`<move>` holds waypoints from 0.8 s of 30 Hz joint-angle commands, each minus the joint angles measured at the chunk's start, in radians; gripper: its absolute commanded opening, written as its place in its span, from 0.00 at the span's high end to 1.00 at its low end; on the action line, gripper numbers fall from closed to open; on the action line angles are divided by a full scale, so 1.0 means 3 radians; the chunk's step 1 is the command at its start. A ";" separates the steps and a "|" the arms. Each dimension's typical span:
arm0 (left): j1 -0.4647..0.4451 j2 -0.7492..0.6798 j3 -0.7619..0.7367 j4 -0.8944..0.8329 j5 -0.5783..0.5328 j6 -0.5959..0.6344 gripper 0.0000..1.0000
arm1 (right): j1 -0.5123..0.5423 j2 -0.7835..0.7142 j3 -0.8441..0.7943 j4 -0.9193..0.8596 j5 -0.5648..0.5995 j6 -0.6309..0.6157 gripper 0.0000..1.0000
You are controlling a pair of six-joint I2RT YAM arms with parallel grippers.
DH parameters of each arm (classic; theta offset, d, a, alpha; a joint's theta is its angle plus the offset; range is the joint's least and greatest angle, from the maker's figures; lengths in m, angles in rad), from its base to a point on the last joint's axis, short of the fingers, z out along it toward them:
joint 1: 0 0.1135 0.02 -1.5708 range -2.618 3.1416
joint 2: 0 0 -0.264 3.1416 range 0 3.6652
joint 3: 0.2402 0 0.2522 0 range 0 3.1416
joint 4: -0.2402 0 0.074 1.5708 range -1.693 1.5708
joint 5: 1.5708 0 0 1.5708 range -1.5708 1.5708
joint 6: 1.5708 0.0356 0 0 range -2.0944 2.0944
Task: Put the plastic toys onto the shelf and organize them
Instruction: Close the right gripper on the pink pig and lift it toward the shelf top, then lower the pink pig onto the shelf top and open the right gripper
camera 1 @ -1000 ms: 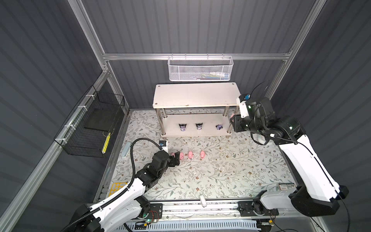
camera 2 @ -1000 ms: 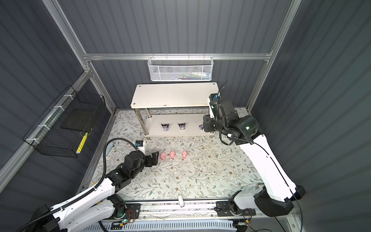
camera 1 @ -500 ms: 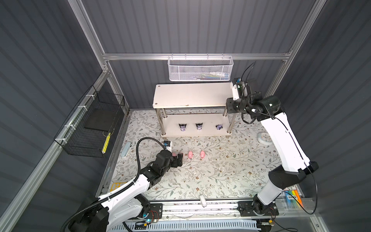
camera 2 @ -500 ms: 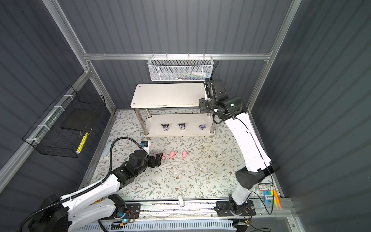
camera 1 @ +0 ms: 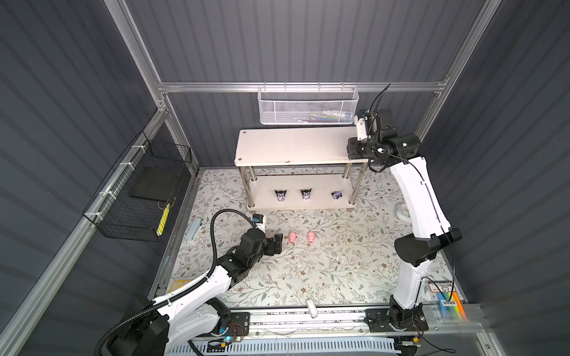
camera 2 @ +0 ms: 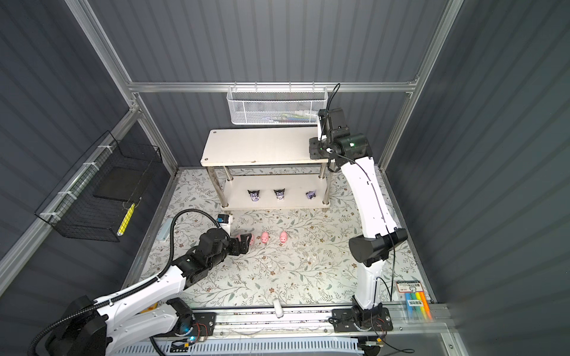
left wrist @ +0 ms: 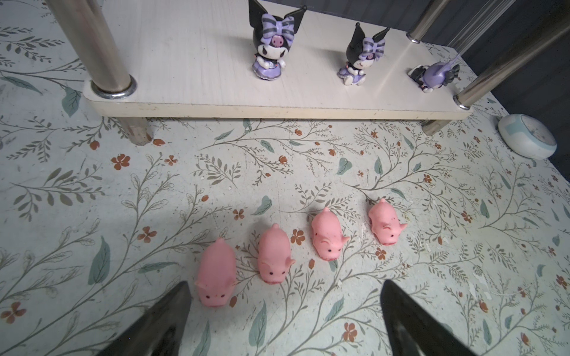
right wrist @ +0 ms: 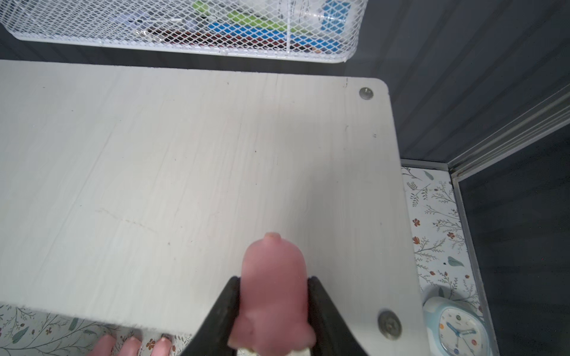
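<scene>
Now the right tool (right wrist: 273, 282) is pinching a pink pig (right wrist: 273, 262) across its flanks, jaws nearly closed on it, and is holding it above the right end of the top board (right wrist: 154, 154) of the shelf (camera 1: 277, 148). Whether the pig is touching the board I cannot tell. The left tool (left wrist: 285, 285) is hanging wide open and empty, low over the worktop (left wrist: 92, 200). The nearest pig (left wrist: 216, 274) is sitting just inside one finger, and three more pigs (left wrist: 327, 237) are lining up beside it. Further out, on the lower board (left wrist: 191, 61), two horned figures (left wrist: 271, 46) are standing upright and a third figure (left wrist: 435, 75) is lying on its side.

The pigs are looking light, soft and rubbery, so they are probably yielding a little under the jaws rather than slipping. The rounded middle of the body, side to side, is looking like the best hold, clear of ears and snout. The horned figures are looking like hard, glossy plastic, top-heavy and apt to topple, so gripping across the head or body is seeming safer than the thin ears.

No brand or lettering is showing on any toy. A small clock (right wrist: 456, 329) is lying beside the shelf, its numerals too small to read. A pack of markers (camera 2: 415, 300) at the front edge is bearing a label that is also too small to read.
</scene>
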State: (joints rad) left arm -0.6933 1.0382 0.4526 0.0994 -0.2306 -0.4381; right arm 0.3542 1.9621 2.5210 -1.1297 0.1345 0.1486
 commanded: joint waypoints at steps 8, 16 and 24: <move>-0.0010 -0.0031 0.0046 -0.0002 0.0001 0.0018 0.04 | -0.0051 0.0109 0.0054 0.0089 -0.0109 -0.0024 0.61; -0.0010 -0.0015 0.0030 0.0022 -0.0006 0.0024 0.04 | -0.0087 0.0169 0.0085 0.0112 -0.0135 -0.0017 0.61; -0.0010 0.0006 0.0022 0.0056 -0.0012 0.0022 0.04 | -0.0128 0.0308 0.0254 0.0122 -0.0198 -0.0017 0.60</move>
State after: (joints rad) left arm -0.6933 1.0386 0.4526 0.1005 -0.2310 -0.4381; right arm 0.3244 2.0346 2.5603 -1.1027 0.0921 0.1486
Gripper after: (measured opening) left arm 0.957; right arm 0.396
